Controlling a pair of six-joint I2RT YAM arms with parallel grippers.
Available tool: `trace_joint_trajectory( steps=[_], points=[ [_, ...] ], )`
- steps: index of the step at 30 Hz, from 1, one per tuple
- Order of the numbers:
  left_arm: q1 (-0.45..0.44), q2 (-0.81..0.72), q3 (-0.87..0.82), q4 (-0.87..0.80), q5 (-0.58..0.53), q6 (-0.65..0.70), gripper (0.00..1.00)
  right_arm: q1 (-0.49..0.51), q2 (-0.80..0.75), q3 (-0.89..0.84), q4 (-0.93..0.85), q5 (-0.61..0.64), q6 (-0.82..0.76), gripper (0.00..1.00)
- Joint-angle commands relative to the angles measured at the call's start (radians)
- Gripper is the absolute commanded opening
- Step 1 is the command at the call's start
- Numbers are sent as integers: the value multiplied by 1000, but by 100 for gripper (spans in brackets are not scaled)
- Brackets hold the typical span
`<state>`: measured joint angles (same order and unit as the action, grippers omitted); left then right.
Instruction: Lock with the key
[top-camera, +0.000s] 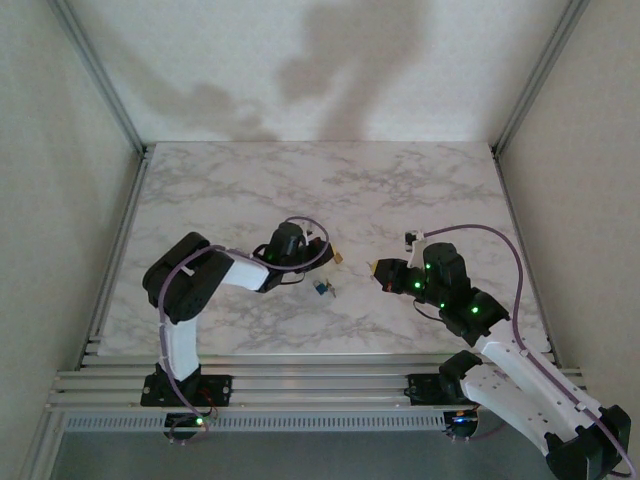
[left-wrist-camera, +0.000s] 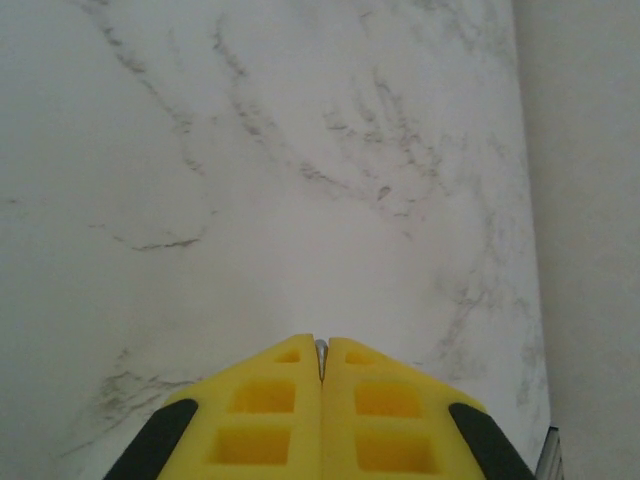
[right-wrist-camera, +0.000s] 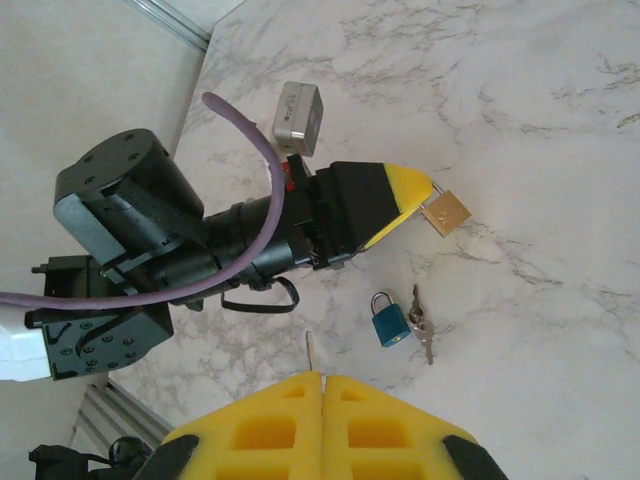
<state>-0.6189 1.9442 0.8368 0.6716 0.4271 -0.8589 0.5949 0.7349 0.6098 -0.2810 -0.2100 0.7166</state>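
Marble tabletop (top-camera: 300, 180), aluminium rails (top-camera: 300, 385)

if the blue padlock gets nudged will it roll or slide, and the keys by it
The blue padlock lies flat, so it would probably slide, not roll. The marble table looks smooth, so it may skid easily. The keys beside it look loose; they may shift separately.

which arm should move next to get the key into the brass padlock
Right. The right gripper is shut on a thin metal blade, likely the key, facing the brass padlock pinched in the left gripper, so it can probably just advance.
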Motion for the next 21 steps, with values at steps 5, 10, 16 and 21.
trace_joint_trajectory(
  steps=[5,10,16,21],
  points=[
    [7,16,75,-114,-34,46,0,-6,0,-1,16,-11,-16,0],
    [6,33,101,-188,-66,67,0,-5,1,-15,26,-9,-15,0],
    [8,51,131,-250,-95,81,0,-7,0,-17,18,-8,-19,0],
    [8,47,145,-280,-108,88,4,-6,-3,-18,9,-2,-26,0]
  ],
)
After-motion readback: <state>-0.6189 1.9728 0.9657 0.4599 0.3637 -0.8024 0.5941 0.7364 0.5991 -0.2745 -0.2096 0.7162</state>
